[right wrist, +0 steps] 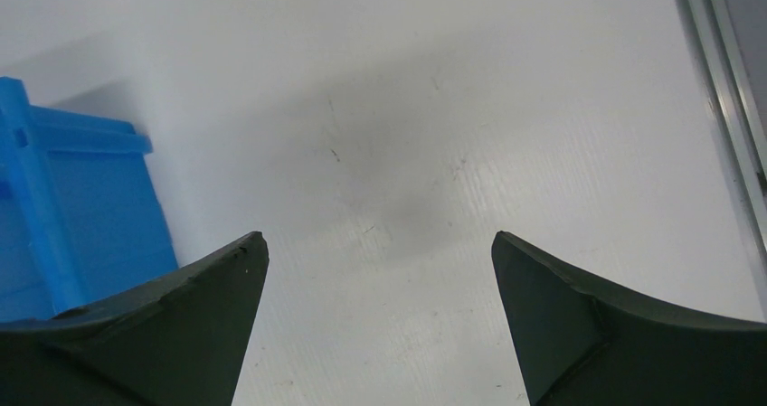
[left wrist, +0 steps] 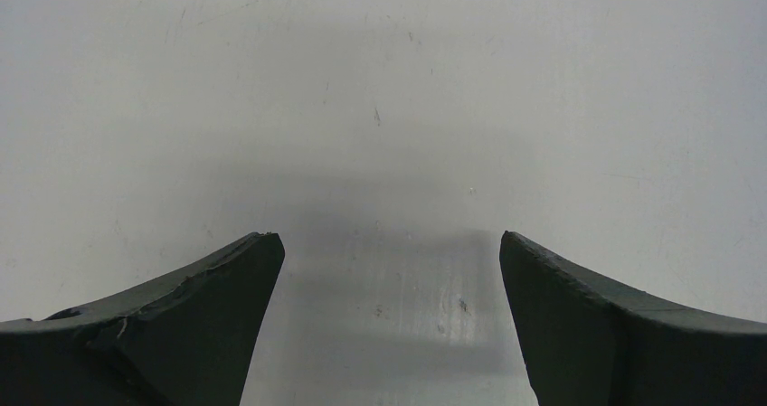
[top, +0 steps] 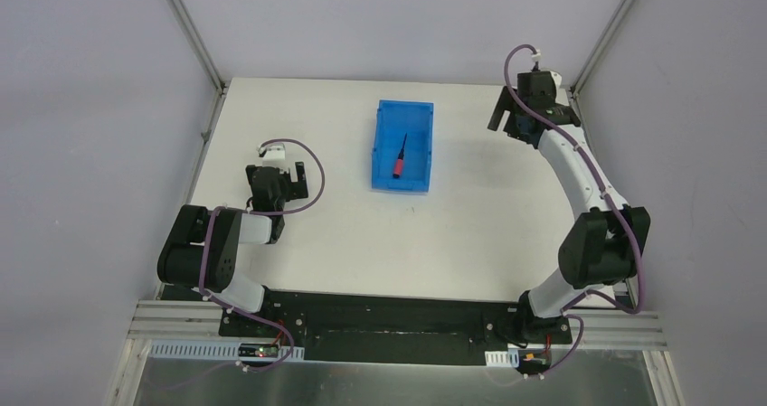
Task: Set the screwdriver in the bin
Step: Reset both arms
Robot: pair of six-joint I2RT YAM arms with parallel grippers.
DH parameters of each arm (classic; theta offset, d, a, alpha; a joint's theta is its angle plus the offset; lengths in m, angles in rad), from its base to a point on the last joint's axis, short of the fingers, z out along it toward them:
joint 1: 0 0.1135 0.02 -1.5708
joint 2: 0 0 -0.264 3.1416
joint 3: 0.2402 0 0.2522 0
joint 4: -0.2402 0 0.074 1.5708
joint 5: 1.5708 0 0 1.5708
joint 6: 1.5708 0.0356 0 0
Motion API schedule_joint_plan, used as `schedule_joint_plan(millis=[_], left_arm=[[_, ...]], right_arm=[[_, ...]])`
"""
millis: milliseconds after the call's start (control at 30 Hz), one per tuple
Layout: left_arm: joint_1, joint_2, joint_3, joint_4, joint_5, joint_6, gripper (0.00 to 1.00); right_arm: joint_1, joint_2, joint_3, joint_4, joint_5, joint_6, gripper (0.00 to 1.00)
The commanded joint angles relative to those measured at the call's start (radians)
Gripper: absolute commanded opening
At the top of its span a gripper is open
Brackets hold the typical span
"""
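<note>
The blue bin [top: 417, 117] stands on the white table at the back middle. The screwdriver [top: 399, 159], red handle and thin black shaft, lies inside it, handle toward the near end. My right gripper [top: 520, 117] is open and empty, raised to the right of the bin; its wrist view [right wrist: 380, 243] shows bare table between the fingers and a corner of the bin [right wrist: 72, 207] at the left. My left gripper [top: 271, 173] is open and empty over bare table at the left, well away from the bin; its wrist view [left wrist: 391, 243] shows only table.
Aluminium frame posts stand at the table's back corners [top: 215, 82]. A metal rail [right wrist: 724, 89] runs along the table's right edge, close to my right gripper. Grey walls enclose the table.
</note>
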Motion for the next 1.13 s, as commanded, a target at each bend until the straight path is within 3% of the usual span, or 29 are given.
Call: schedule_joint_plan(millis=[0, 467, 1100], left_arm=[[0.012, -0.018, -0.001, 0.029, 0.006, -0.007, 0.99], [0.012, -0.019, -0.001, 0.030, 0.005, -0.006, 0.99], [0.012, -0.018, -0.001, 0.029, 0.006, -0.007, 0.99]], right_arm=[[-0.051, -0.048, -0.016, 0.052, -0.035, -0.046, 0.98], [-0.200, -0.059, -0.102, 0.173, -0.251, -0.301, 0.98], [-0.248, -0.053, -0.151, 0.224, -0.343, -0.352, 0.98]])
